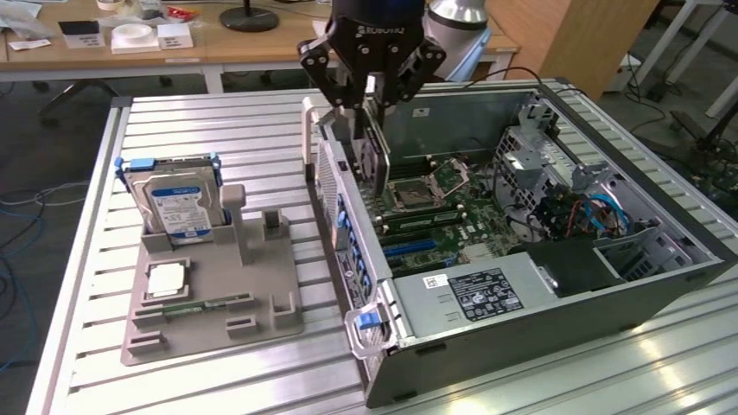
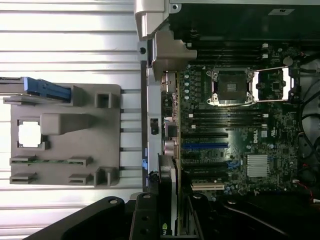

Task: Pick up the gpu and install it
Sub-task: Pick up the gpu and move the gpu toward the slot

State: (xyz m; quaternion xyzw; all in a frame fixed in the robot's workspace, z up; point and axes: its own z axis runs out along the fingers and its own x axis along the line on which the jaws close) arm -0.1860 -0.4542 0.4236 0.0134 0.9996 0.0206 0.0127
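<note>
One tool [image 1: 372, 102], one card, so it's pretty easy to read. The fingers are pinched shut on the top edge of the gpu [image 1: 369, 154], which hangs straight down on edge inside the open computer case [image 1: 519, 333].

The case lies on its side on the slatted worktop [image 1: 207, 130], filling the half toward the exterior view's right edge. That leaves the motherboard [image 2: 280, 135] facing up, so a grip from above makes sense to me: the card's lower edge points at the board and it can go in from the top.

The gpu sits just beside the case's rear wall [image 1: 331, 183], with its bottom edge near the CPU socket [image 1: 416, 192]. It looks to me like the flat of the card runs along that wall, crosswise to the expansion slots. The blue slot [image 2: 205, 146] runs the other way in the wrist view. So I'd say it's inside the case but not lined up with a slot. I can't tell if the lower edge is touching the board or hovering just over it.

Over toward the worktop's edge on the exterior view's left is the grey holder [image 1: 207, 324]. A hard drive [image 1: 173, 207] stands upright in it and a small green memory stick [image 1: 196, 303] stands on its long edge. I guess it props the parts up so they can be grabbed from above. Both are well apart from the tool.
</note>
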